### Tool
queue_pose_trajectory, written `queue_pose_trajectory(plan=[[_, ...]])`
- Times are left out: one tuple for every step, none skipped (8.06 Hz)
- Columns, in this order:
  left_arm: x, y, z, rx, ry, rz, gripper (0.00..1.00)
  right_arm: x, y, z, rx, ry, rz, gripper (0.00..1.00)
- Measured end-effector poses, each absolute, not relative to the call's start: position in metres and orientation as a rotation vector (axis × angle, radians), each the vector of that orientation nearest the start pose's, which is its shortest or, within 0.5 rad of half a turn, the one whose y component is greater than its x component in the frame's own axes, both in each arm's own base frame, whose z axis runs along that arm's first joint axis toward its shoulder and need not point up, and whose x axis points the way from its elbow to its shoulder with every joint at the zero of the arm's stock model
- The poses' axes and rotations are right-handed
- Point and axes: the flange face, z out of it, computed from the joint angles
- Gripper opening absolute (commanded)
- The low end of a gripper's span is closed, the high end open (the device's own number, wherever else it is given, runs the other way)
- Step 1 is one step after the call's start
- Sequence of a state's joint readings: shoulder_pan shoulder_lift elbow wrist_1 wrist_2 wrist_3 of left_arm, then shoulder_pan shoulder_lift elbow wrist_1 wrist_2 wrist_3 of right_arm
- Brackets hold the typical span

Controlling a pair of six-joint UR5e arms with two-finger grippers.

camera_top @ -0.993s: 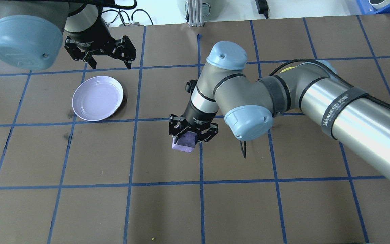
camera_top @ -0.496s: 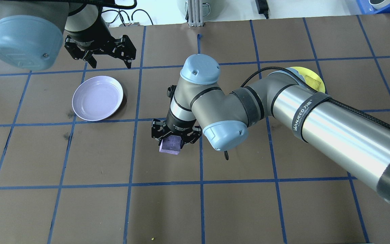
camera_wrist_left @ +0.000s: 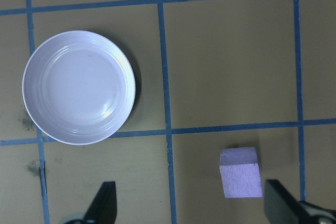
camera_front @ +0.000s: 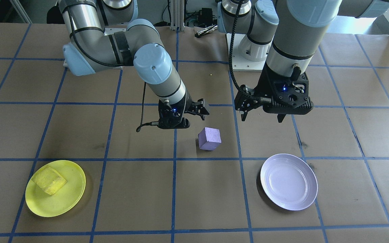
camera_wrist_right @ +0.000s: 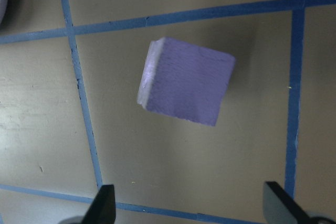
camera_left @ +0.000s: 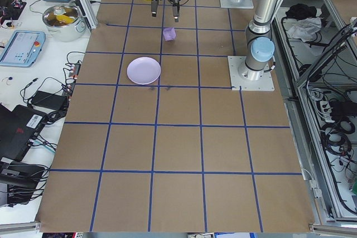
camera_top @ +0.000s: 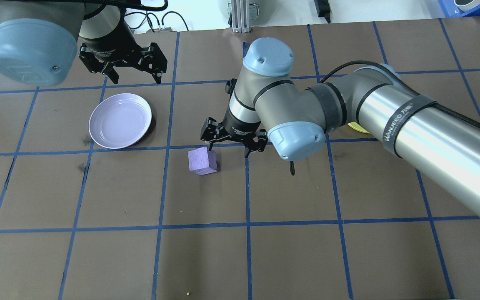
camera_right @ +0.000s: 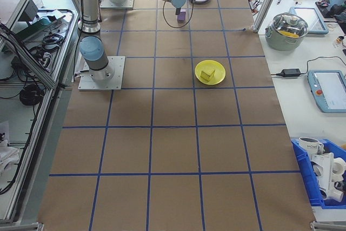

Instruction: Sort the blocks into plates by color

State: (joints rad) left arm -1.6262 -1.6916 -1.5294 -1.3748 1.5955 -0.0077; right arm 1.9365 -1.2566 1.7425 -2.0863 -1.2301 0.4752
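The small purple foam cube (camera_top: 202, 161) is seen just let go above the brown surface (camera_top: 98, 250) beside the wide-open right gripper (camera_top: 234, 140) — a pickup toward the empty pale lavender plate (camera_top: 120, 121) is judged next.

brown table (camera_top: 206, 258), blue grid tape (camera_top: 248, 225), white side bench (camera_right: 303, 101)
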Motion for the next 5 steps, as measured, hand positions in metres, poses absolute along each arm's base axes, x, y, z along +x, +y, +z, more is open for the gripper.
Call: queue_pose_trajectory(plan=[[-0.162, -0.545, 0.465, 0.072, 3.116, -0.181, 1.0, 0.334, -0.492, 0.305, 0.195, 2.851, 0.147, 1.0], [-0.162, -0.545, 0.463, 0.074, 3.121, -0.174, 1.0, 0.296, -0.498, 0.324, 0.229, 2.914, 0.142, 1.0], [-0.163, -0.546, 0.46, 0.077, 3.123, -0.157, 1.0, 0.254, -0.499, 0.349, 0.284, 2.981, 0.135, 1.0], [-0.164, -0.548, 0.45, 0.081, 3.124, -0.13, 1.0, 0.216, -0.502, 0.379, 0.354, 3.033, 0.125, 1.0], [-0.167, -0.55, 0.435, 0.079, 3.127, -0.093, 1.0, 0.188, -0.505, 0.408, 0.411, 3.068, 0.134, 1.0]])
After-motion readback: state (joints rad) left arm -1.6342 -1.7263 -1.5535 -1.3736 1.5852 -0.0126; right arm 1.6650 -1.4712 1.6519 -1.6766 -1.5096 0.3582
